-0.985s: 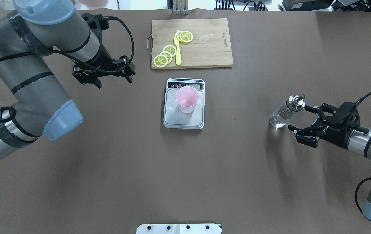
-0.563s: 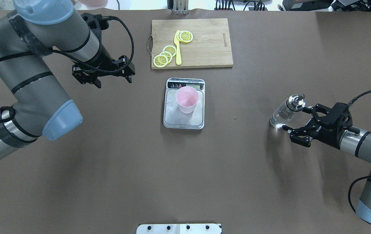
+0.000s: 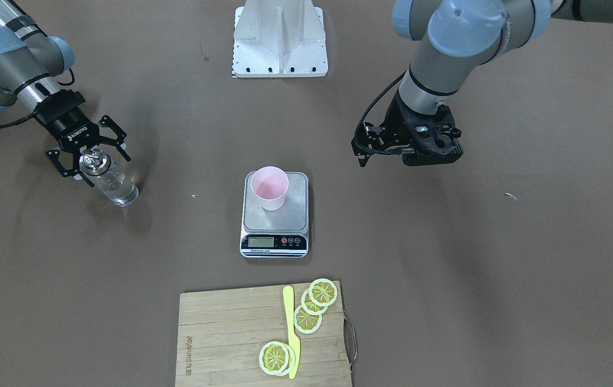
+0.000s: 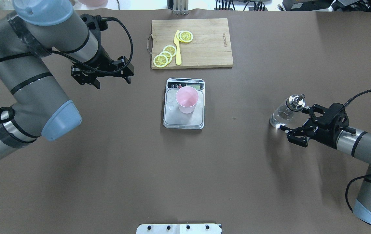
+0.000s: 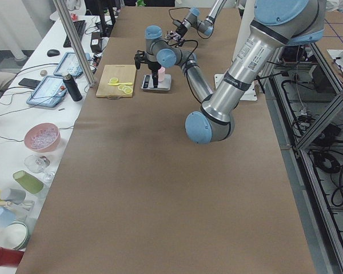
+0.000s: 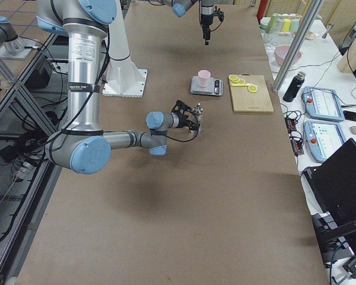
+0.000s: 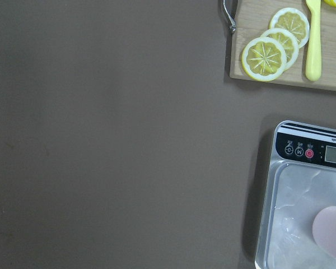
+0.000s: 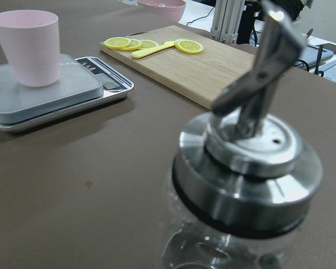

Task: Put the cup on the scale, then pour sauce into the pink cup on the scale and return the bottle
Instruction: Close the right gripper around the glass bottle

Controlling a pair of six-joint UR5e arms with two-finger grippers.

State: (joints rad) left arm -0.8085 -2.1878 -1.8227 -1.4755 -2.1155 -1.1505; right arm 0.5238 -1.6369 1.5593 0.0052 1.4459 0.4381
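The small pale pink plastic cup (image 4: pixel 187 100) stands upright on the flat silver-grey kitchen scale (image 4: pixel 182 122), near the middle of its platform, so the first step looks done to me. The small clear glass bottle with the shiny metal pourer cap (image 4: pixel 280 116) stands on the brown table, well apart from the scale on the robot's right side. You can see the clear sauce (image 3: pixel 118 191) through the glass.

Your right gripper (image 4: pixel 292 118) lies low and slants down, its fingers spread, one at each side of the bottle. I cannot tell if a pad touches the glass. I judge this is the grasp of the bottle. It is taken from the side so the spout is free and a turn of the wrist can tip it over the cup.

Your left gripper (image 4: pixel 114 83) hangs over bare table near the scale, fingers apart and holding nothing. I think it waits there to leave the way to the cup free. The wooden cutting board with lemon slices (image 4: pixel 205 42) beyond the scale plays no part.
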